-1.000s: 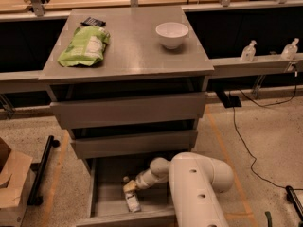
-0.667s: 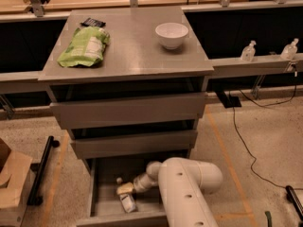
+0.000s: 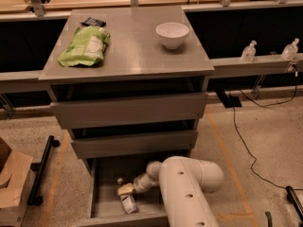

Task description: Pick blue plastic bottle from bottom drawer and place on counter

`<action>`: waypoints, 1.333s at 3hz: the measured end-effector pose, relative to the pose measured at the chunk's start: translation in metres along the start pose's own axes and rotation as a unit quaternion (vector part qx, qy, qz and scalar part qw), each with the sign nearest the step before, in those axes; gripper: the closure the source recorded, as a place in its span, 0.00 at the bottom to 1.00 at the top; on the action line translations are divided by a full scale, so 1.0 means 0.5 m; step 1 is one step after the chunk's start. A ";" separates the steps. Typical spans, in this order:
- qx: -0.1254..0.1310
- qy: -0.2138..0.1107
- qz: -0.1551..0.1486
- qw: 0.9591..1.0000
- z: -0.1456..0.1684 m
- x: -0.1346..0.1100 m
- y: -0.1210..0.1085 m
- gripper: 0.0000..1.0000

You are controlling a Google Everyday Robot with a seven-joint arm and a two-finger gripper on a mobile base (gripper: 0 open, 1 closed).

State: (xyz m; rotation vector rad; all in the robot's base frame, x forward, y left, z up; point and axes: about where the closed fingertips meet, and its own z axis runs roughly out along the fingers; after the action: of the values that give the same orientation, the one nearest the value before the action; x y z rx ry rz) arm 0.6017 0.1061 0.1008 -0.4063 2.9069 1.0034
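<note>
The bottom drawer (image 3: 102, 193) of the grey cabinet is pulled open. The blue plastic bottle (image 3: 128, 204) lies on its side on the drawer floor near the front, its white label and dark band showing. My gripper (image 3: 125, 189) reaches down into the drawer from the right and sits just above the bottle's upper end, touching or nearly touching it. My white arm (image 3: 187, 197) hides the right half of the drawer. The counter (image 3: 132, 46) is the cabinet's grey top.
On the counter lie a green bag (image 3: 84, 46), a small dark packet (image 3: 93, 21) and a white bowl (image 3: 172, 34). Two wider drawers (image 3: 128, 112) above are slightly open. Pump bottles (image 3: 248, 51) stand on a ledge at right. A cardboard box (image 3: 12, 183) sits at left.
My gripper has moved down inside the drawer and now sits over the bottle's upper end. The bottle has shifted a little toward the drawer's front left.
</note>
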 end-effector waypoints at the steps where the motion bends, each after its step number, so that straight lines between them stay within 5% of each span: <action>1: 0.000 0.000 0.000 1.000 0.000 0.000 0.000 1.00; 4: 0.000 0.000 0.000 1.000 0.000 0.000 0.000 1.00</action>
State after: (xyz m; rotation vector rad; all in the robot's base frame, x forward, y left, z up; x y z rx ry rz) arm 0.6016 0.1060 0.1009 -0.4063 2.9068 1.0035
